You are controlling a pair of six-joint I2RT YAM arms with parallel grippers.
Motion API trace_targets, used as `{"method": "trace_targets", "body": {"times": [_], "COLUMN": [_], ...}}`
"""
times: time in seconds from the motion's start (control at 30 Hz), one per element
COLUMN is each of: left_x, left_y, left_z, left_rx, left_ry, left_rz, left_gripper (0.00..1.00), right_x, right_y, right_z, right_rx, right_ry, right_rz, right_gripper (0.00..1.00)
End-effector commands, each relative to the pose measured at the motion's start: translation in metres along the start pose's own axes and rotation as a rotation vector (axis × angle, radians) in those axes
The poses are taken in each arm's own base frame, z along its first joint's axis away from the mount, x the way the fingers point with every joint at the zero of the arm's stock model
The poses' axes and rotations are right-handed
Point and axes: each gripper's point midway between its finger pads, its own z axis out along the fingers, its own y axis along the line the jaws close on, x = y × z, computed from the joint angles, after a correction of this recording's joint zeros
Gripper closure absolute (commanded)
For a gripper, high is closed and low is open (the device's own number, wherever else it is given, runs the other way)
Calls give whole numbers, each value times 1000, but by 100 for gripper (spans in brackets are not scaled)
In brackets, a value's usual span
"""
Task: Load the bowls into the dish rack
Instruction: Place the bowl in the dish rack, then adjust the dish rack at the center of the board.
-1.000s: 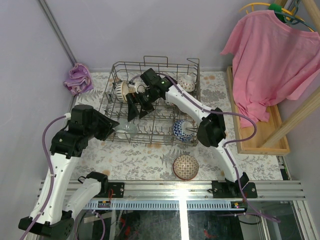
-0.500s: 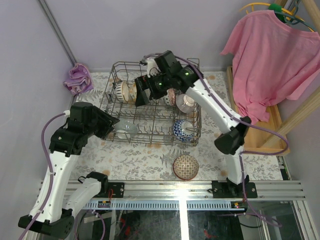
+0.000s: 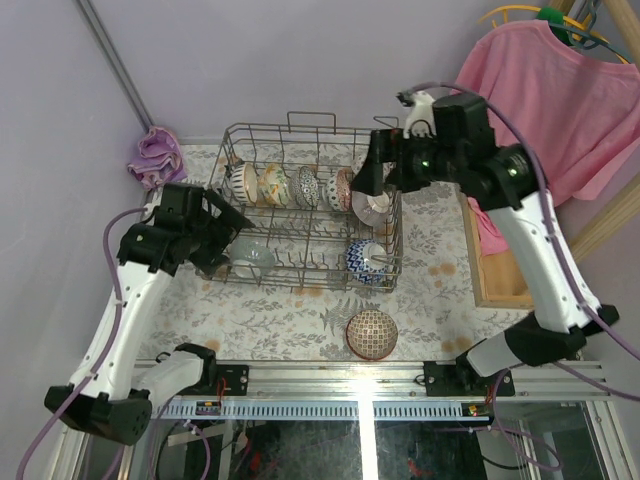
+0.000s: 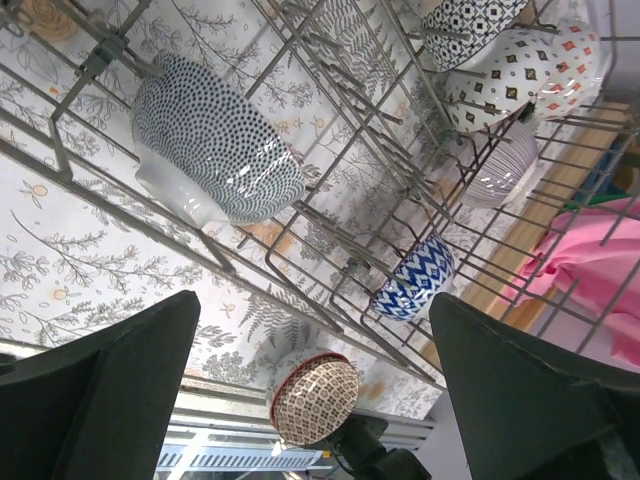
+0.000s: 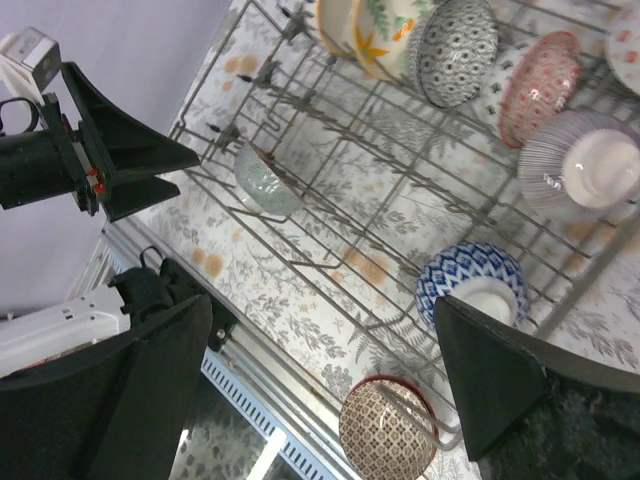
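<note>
My left fingers [image 4: 110, 390] stand wide apart with nothing between them. Just beyond them is the dish rack [image 3: 300, 272], its near left corner closest to me. A dotted bowl [image 4: 215, 140] leans in the wires straight ahead of those fingers. Further off to their right, a blue zigzag bowl [image 4: 415, 275] sits in the rack's near right corner. My right fingers [image 5: 500, 385] are spread too and empty, high above the rack's far right end. A grey striped bowl [image 5: 590, 165] lies below them, and a row of bowls [image 3: 290, 186] stands on edge along the rack's far side. One red-patterned bowl [image 3: 371, 333] rests outside the rack on the surface [image 3: 270, 312], which is covered in a leaf-printed cloth. A purple rag [image 3: 155, 155] lies by the lilac wall [image 3: 250, 50] beyond my left fingers. A pink shirt [image 3: 540, 100] hangs over a wooden tray [image 3: 497, 298] to the right of my right fingers.
</note>
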Motion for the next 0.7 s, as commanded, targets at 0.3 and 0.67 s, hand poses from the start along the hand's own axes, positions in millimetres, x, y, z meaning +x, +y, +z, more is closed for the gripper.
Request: {"method": "trace_targets", "body": {"times": [0.3,0.67], "left_x": [-20,-31], "left_y": [-29,-40], "left_z": [38,32], "left_rx": [-141,-137], "left_ry": [-4,-26], "left_rz": [188,236], "left_gripper": [0,0], "right_x": [44,31], "right_y": [-97,-152], "right_z": [-29,8], "right_rx": [478,593], "right_ry": [118,142], "right_rz": [80,150], "right_gripper": [1,20]}}
